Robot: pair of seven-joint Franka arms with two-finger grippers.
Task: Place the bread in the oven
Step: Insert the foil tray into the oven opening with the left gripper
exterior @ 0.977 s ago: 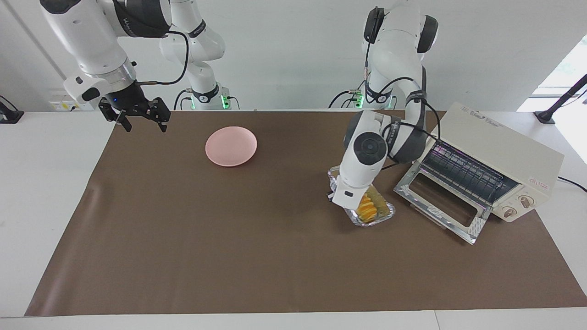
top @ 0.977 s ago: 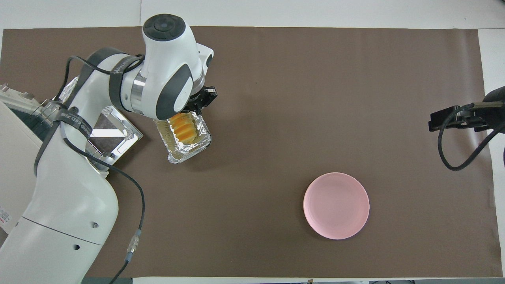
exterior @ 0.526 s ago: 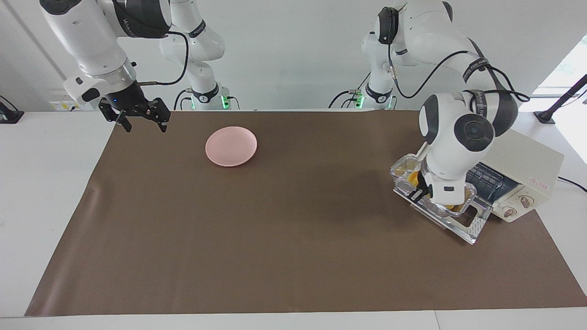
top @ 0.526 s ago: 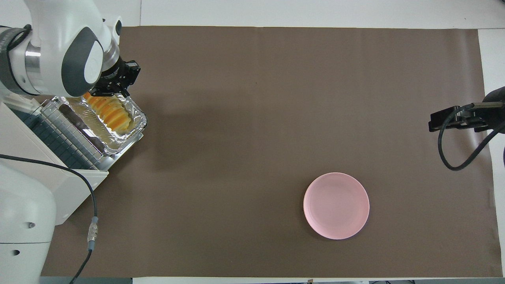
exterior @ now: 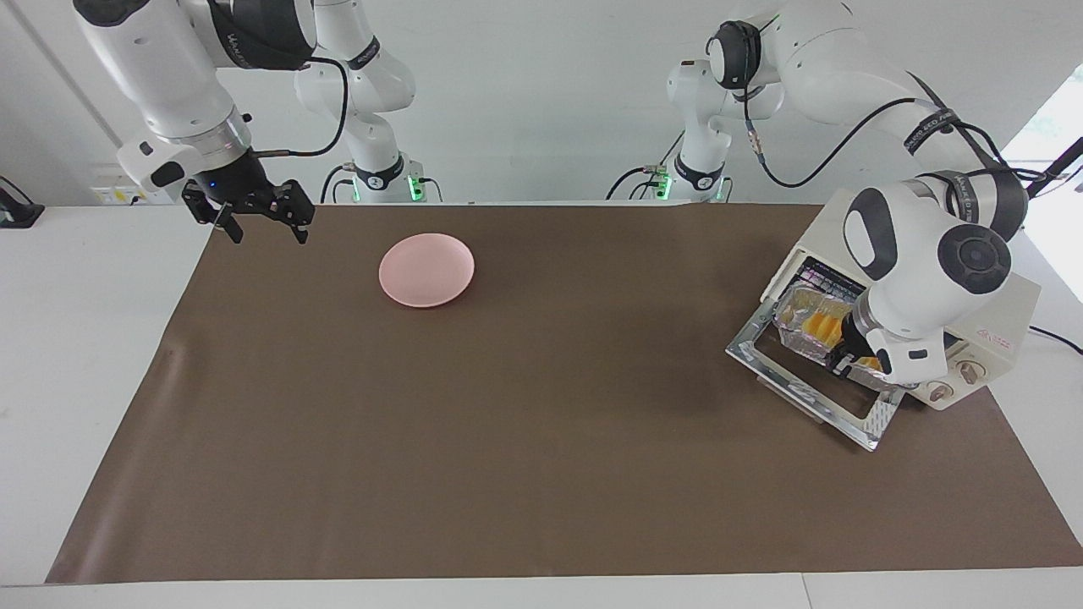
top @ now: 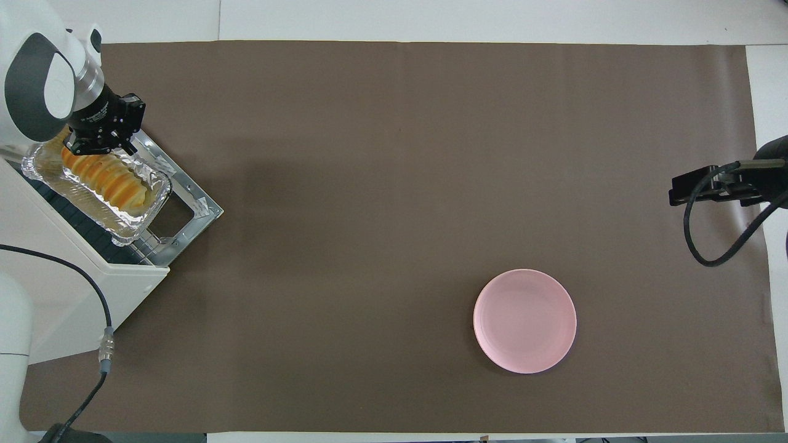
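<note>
The golden ridged bread (exterior: 819,324) lies in a crinkled foil tray (exterior: 795,315). My left gripper (exterior: 849,359) is shut on the tray's rim and holds it at the open mouth of the cream-white oven (exterior: 1015,309), over the wire rack and above the dropped door (exterior: 876,419). In the overhead view the bread (top: 108,178) and tray (top: 37,169) sit partly over the oven (top: 74,289), with the left gripper (top: 98,146) at the tray's edge. My right gripper (exterior: 254,216) is open and empty, waiting above the right arm's end of the table.
A round pink plate (exterior: 426,269) sits on the brown mat toward the right arm's end, near the robots; it also shows in the overhead view (top: 524,320). The open oven door (top: 184,203) juts out over the mat. The right gripper (top: 708,184) hangs at the mat's edge.
My left gripper lifted the foil tray with the bread off the mat and carried it over the open door to the oven's mouth. The right arm has not moved.
</note>
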